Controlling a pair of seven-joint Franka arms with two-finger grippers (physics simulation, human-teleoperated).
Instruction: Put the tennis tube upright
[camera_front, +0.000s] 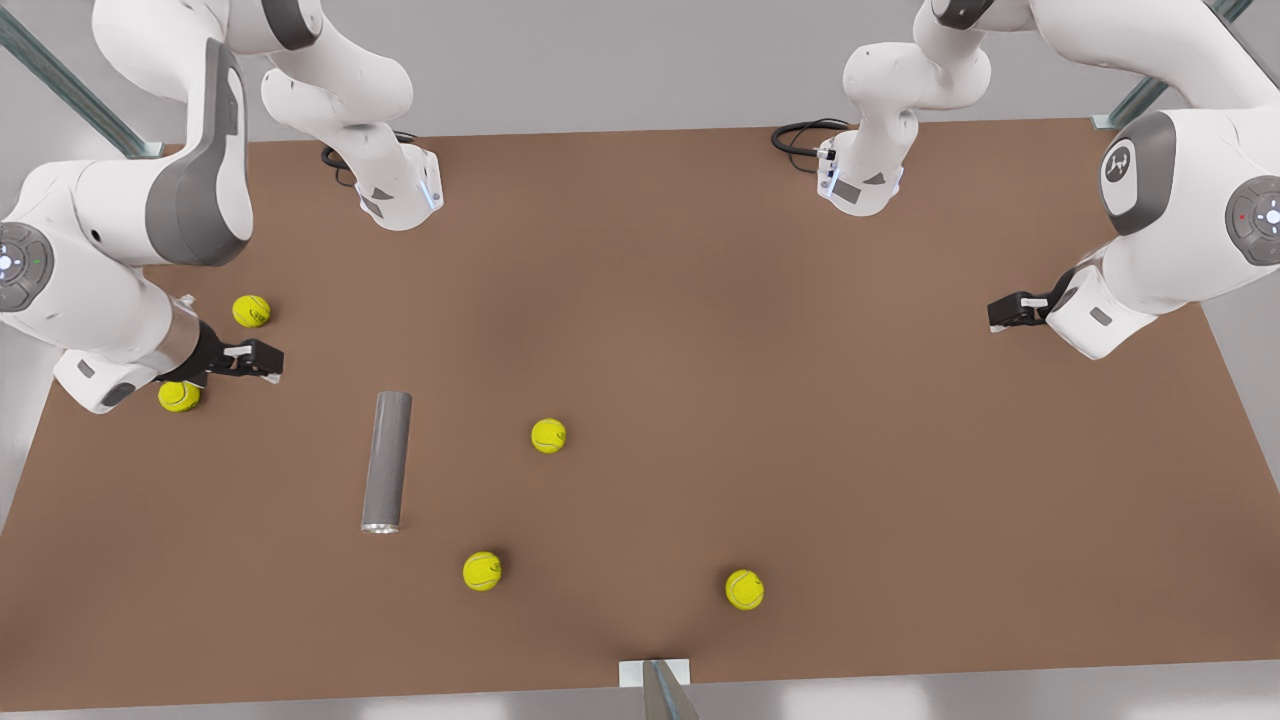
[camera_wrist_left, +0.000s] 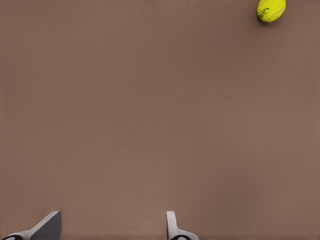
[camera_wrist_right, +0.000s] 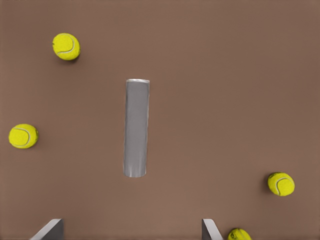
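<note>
Tennis tube (camera_front: 386, 461) flat, long axis running away from nearer, spread right gripper (camera_front: 262, 360); left gripper (camera_front: 1000, 312) spread, waiting well apart.

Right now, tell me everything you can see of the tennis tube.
The tennis tube is a plain matte grey cylinder with a shiny metallic rim at the end nearer the front view's bottom edge. It lies on its side on the brown table, not upright, its length running roughly from far to near in the front view. Only the table touches it: the yellow balls lie apart from it, and neither pincer holds it. The right wrist view looks down on it, full length.
</note>
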